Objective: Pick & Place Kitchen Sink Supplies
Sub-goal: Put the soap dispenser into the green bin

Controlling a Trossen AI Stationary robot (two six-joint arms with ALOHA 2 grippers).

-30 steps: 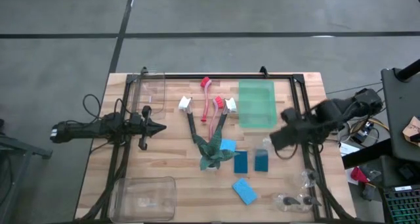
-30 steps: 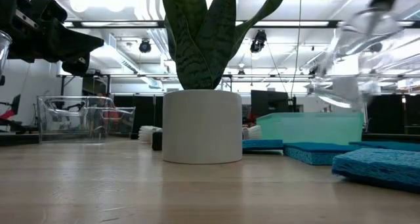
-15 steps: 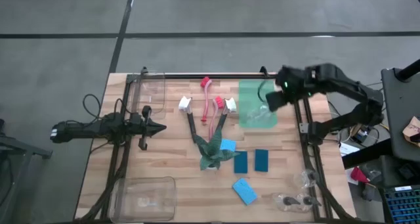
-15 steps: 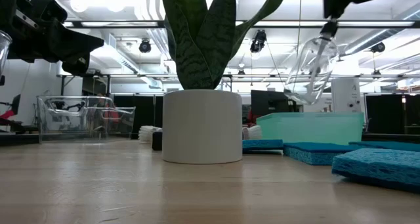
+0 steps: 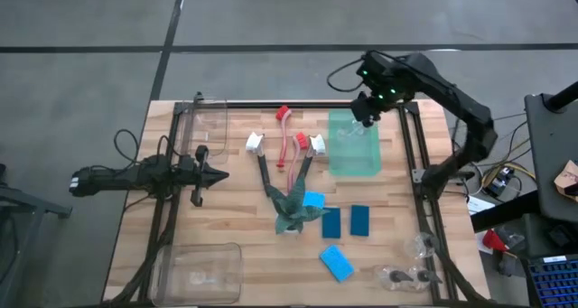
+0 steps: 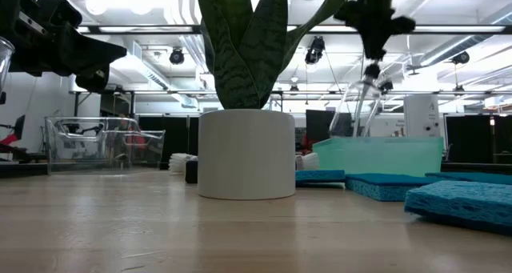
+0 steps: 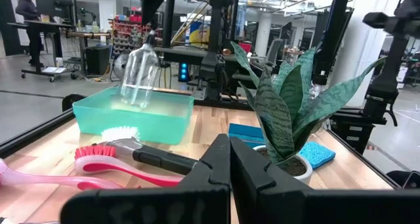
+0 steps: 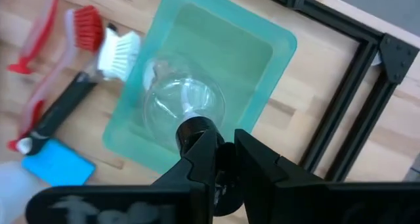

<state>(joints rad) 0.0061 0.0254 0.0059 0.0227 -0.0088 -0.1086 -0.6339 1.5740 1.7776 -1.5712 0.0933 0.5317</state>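
My right gripper [image 8: 226, 152] is above the teal bin [image 5: 353, 154] at the table's far right, shut on a small clear bottle [image 8: 184, 102] with a black cap. The low view shows this bottle [image 6: 360, 105] hanging behind the bin's rim, and the left wrist view shows the same bottle [image 7: 140, 69] over the bin. My left gripper [image 5: 217, 173] waits shut above the table's left side. Several brushes [image 5: 301, 144], with red or white heads, lie flat at the far middle. Blue and teal sponges [image 5: 331, 222] lie flat beside the plant [image 5: 291, 209]. Two more bottles [image 5: 420, 245] lie at the near right. My right gripper pinches the bottle by its black cap [image 8: 193, 129] between the two fingers, coming from above and pointing down. The bottle hangs below the fingers, slightly tilted, over the teal bin. Its base [image 7: 134, 100] is about level with the bin's rim; whether it touches the bin I cannot tell.
A clear bin [image 5: 209, 123] stands at the far left and another clear bin [image 5: 199, 272] at the near left. The potted plant stands in the middle of the table. A black frame [image 5: 420, 145] runs along the table's edges. Bare wood shows between the left gripper and the brushes.
My right gripper has carried the bottle from the table's right side, near the sponges, toward the far edge and leftward, ending over the teal bin. The bottle swung while it travelled and now hangs about as high as before, at the bin's rim. The gripper stayed shut on it.
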